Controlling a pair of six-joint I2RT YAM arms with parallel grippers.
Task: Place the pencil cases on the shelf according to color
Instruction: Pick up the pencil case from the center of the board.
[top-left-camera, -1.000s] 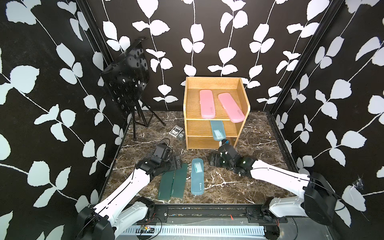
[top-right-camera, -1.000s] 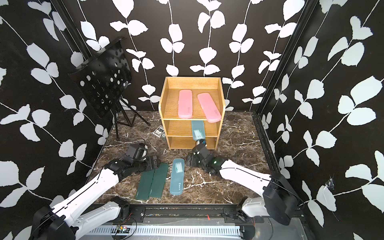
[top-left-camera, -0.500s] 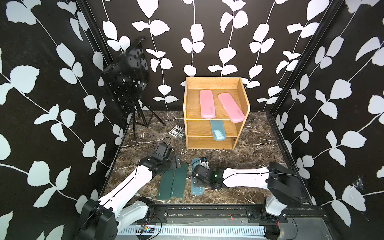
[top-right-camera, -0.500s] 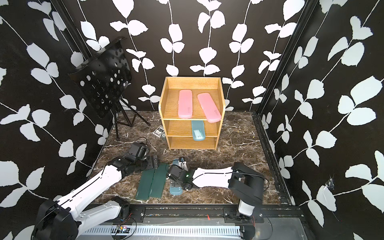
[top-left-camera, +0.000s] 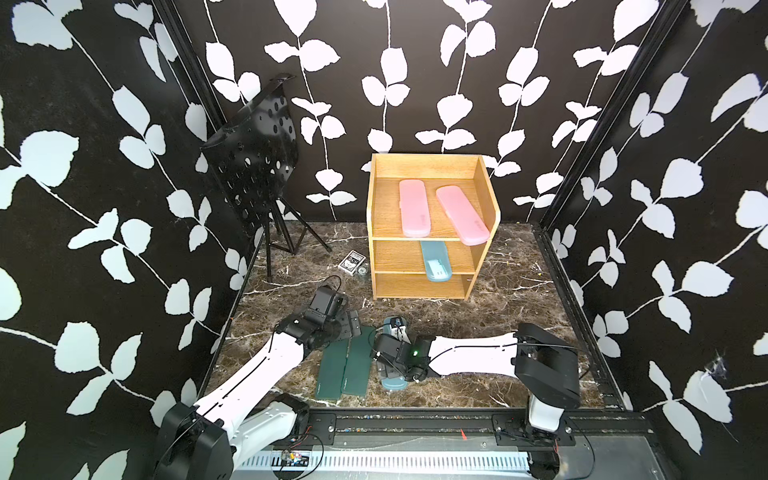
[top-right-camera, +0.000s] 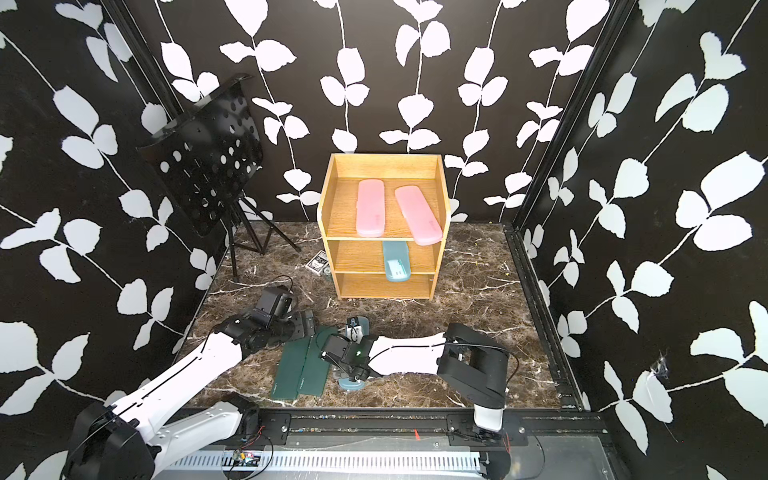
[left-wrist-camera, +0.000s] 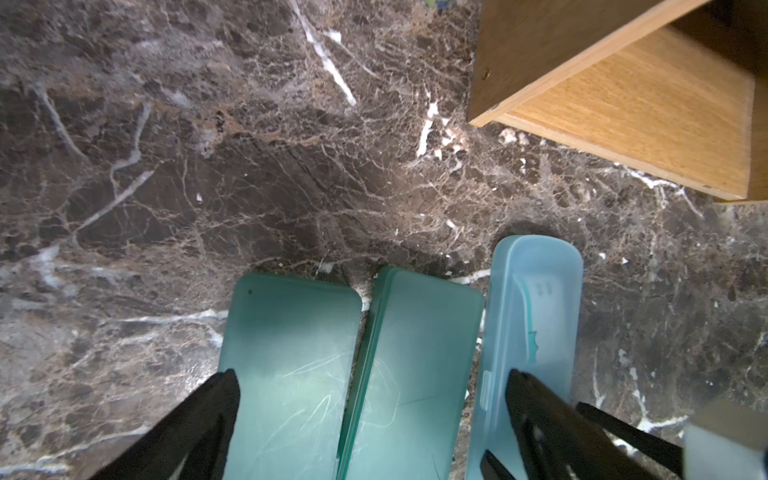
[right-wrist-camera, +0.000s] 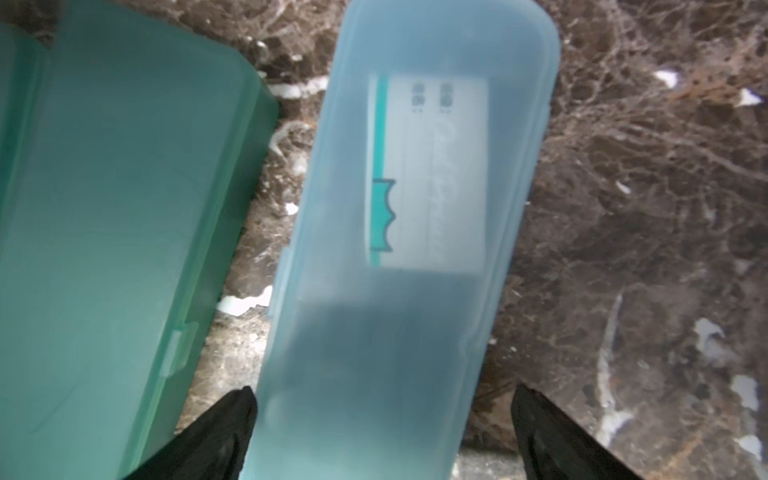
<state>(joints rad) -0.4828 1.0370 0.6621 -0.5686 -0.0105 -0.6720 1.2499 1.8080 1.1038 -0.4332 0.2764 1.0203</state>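
We see the right fingers (right-wrist-camera: 216, 436) spread wide and released, straddling a translucent blue case (right-wrist-camera: 395, 249) that lies flat on the marble desk (top-left-camera: 511, 299). One finger sits right at the case's edge and the other stands clear of it, so nothing is grasped. Our left fingers (left-wrist-camera: 187, 428) are parted too and hold nothing, poised over the two dark green cases (left-wrist-camera: 291, 353), which lie side by side just beside that blue one. On the shelf (top-left-camera: 428, 166), two pink cases (top-left-camera: 414, 208) rest on the top tier, and another blue case (top-left-camera: 435, 262) lies on the middle tier, its end overhanging the front edge.
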